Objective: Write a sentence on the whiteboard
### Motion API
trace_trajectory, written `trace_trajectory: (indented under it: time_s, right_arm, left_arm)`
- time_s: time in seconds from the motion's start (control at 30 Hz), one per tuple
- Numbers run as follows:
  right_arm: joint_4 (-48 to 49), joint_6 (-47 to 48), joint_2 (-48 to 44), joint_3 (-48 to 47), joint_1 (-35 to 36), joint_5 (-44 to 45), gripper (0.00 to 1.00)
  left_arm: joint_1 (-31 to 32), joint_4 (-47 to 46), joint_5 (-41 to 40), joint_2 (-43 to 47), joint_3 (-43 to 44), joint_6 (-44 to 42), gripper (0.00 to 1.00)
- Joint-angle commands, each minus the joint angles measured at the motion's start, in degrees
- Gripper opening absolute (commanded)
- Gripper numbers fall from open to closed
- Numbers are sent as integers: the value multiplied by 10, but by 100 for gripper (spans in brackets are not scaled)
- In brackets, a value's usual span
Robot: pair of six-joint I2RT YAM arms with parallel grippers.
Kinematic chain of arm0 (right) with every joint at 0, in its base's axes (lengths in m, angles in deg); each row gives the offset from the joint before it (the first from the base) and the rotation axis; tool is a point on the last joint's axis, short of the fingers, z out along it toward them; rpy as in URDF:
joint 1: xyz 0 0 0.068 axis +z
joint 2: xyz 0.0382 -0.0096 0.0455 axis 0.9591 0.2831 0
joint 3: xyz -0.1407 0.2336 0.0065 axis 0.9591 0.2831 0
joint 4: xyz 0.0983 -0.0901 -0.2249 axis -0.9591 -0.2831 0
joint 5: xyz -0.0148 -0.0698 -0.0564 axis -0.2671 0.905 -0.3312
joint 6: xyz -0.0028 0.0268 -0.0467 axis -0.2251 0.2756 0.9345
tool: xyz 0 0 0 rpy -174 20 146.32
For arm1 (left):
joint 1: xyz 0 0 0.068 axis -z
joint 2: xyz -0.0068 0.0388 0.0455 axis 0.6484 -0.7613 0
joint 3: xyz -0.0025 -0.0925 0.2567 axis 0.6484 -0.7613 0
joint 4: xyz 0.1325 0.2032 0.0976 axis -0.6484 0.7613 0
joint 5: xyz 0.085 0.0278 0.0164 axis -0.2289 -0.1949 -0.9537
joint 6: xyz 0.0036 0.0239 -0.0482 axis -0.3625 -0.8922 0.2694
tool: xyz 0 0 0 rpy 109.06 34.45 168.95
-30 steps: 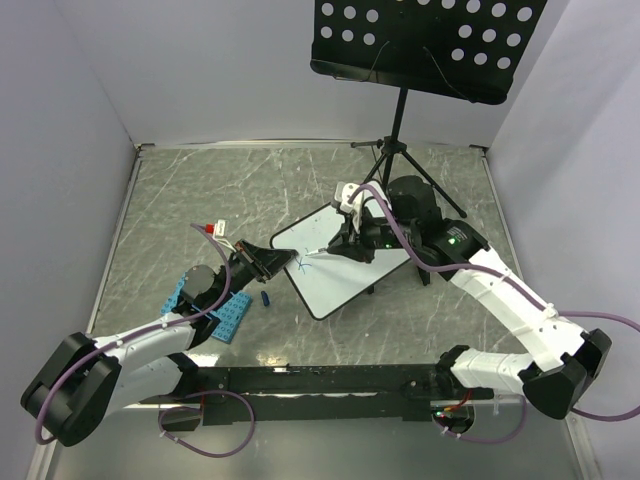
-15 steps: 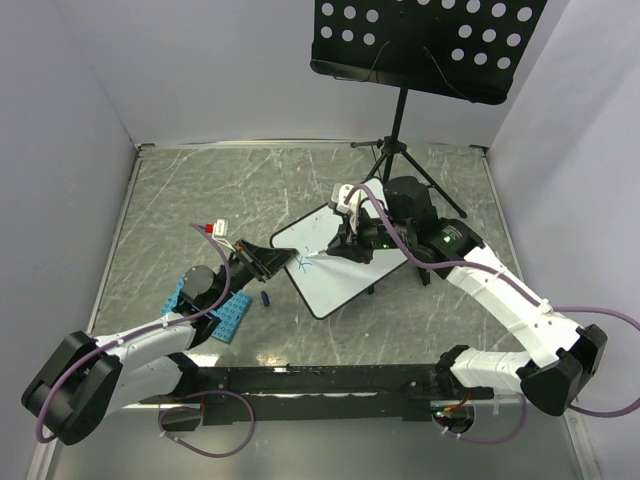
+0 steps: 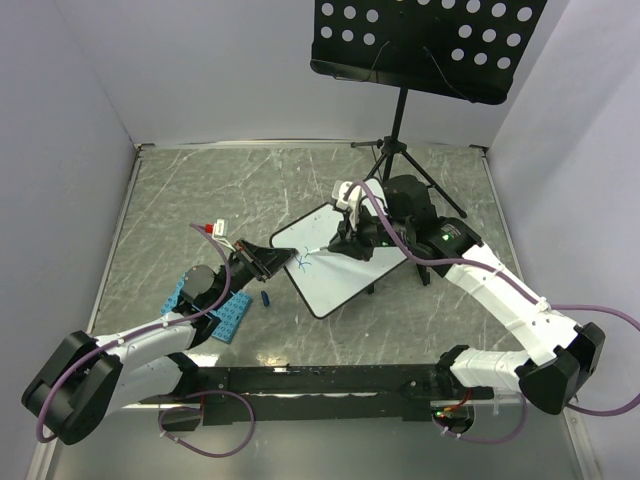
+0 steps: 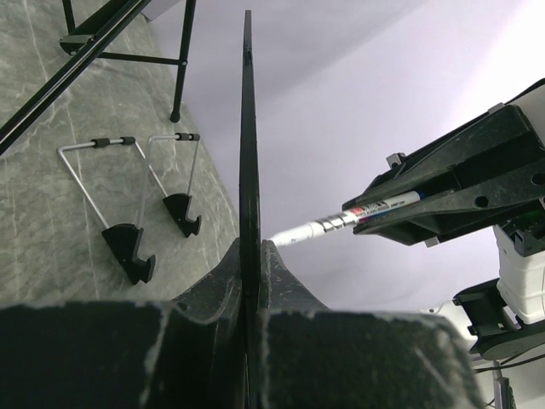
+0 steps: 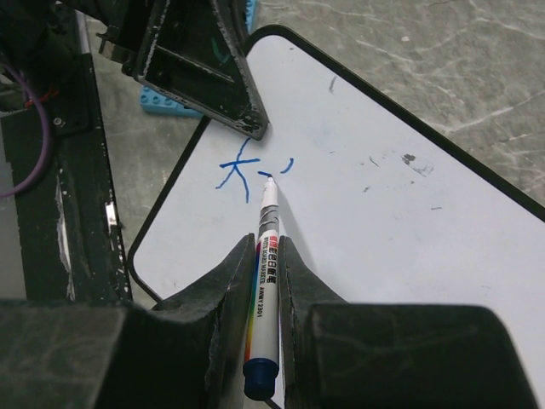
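While the sentence (image 5: 243, 170) stands at only its first blue strokes, I enter the stock as follows.

- Whiteboard (image 3: 345, 265): mid-counter (image 3: 200, 200), turned on the diagonal, its left short edge pinched in the left gripper (image 4: 249, 251), which is clamped on the rim.
- Right gripper (image 5: 262, 256): clamped on the marker (image 5: 267, 230), tip on the board just beside the strokes.

Hazards, as I judge them:
- The board is gripped at one edge only, so pen pressure could pivot it and skew the line.
- The writing sits just beside the left gripper's fingers (image 5: 230, 102). A leftward stroke could run the tip into them.
- Too shallow a pen angle could make the tip skip.

Change against a second ago: the right wrist has shifted slightly along the board and the blue mark looks a little fuller. The left arm and the board have not moved.
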Motion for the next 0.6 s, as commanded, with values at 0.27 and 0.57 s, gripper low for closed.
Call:
trace_trajectory:
  time_s: [0.27,0.57]
  right_arm:
    - [-10,8,2,-4,-17,9,0]
    - [-48,36,-11,10,-17,-21,0]
  left_arm:
    - [2,-101,0,20,12,13,1]
    - [1,-96,0,18,20,5,1]
